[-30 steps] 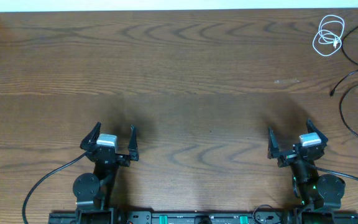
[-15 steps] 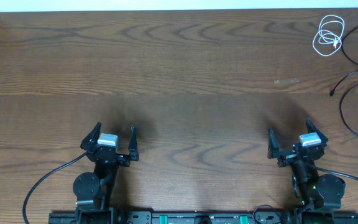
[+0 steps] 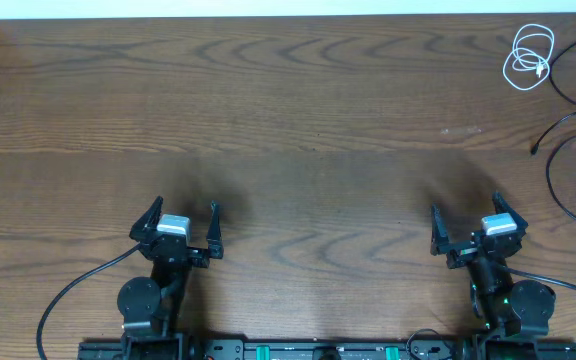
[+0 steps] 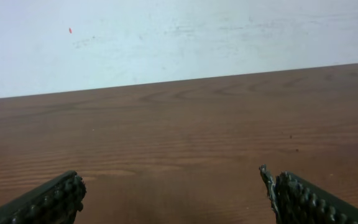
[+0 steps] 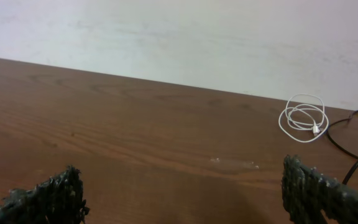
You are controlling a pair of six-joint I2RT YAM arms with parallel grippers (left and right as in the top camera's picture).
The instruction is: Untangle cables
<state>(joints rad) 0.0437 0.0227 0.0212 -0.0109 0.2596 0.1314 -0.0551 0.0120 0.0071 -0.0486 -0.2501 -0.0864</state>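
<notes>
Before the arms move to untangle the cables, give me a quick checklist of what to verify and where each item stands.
1. Left gripper open and empty: ok.
2. Right gripper open and empty: ok.
3. White cable in view, coiled at the far right: ok.
4. Black cable fully in view: not ok, it runs off the right side of the overhead view.
5. The two cables apart from each other: cannot tell, they lie close.

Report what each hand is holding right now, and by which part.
Nothing is held. The left hand and right hand both stand open and empty; the white cable and black cable lie untouched at the far right of the table.
</notes>
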